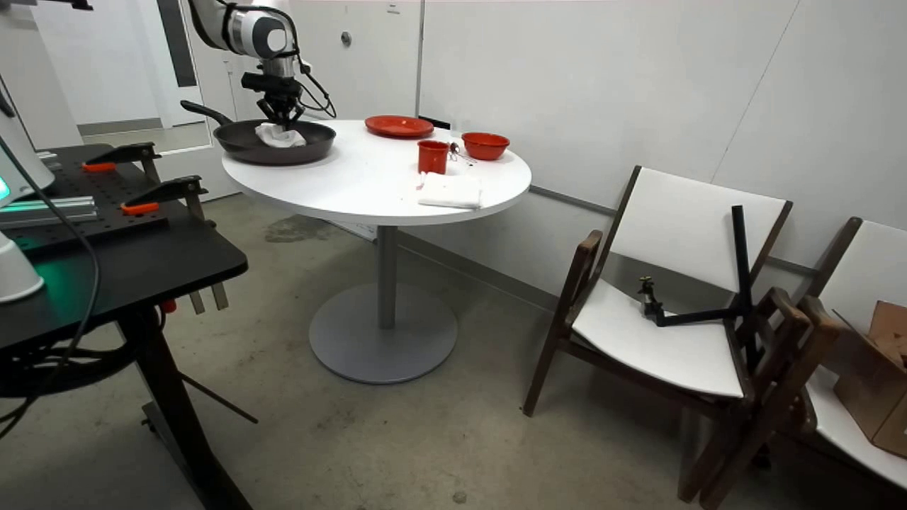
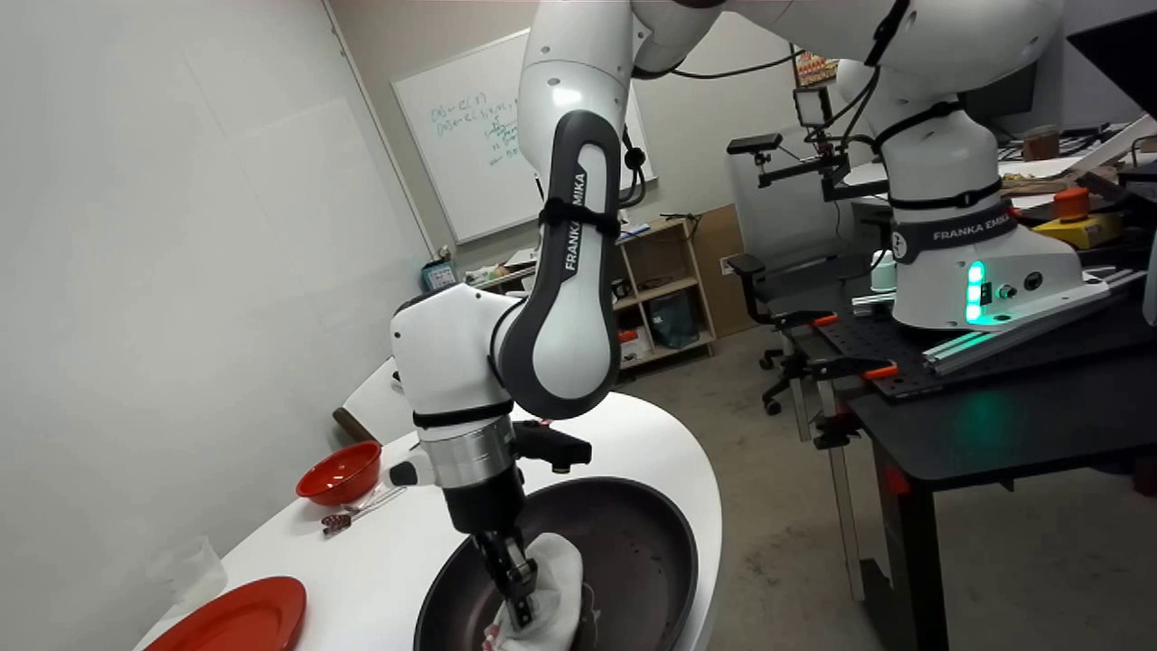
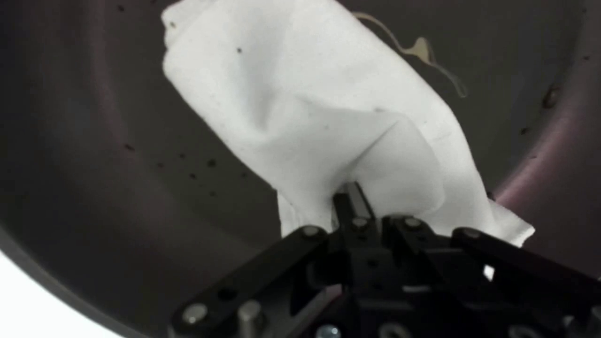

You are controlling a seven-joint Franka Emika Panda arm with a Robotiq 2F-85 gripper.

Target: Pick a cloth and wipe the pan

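Pan (image 2: 637, 542): on the round white bench (image 1: 347, 177), toward the edge on the robot base's (image 2: 976, 271) side.
Cloth (image 3: 305, 70): white and crumpled, on the pan's floor — dark specks (image 3: 211, 163) and a pale strand (image 3: 420, 49) beside it.
End effector (image 1: 284, 123): clenched on the cloth, as far as I can tell — folds partly hide the fingertips (image 3: 344, 210).
Folded towel (image 1: 450, 191): near the front edge in an exterior view, by a red mug (image 1: 432, 159).
Red plate (image 1: 399, 126), red bowl (image 1: 485, 149): along the edge by the wall (image 1: 602, 106).

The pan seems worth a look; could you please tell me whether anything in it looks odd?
Yes: in the wrist view, dark specks dot the pan, like leftover grime, and a yellowish strand lies beside the white cloth; I cannot tell what it is.
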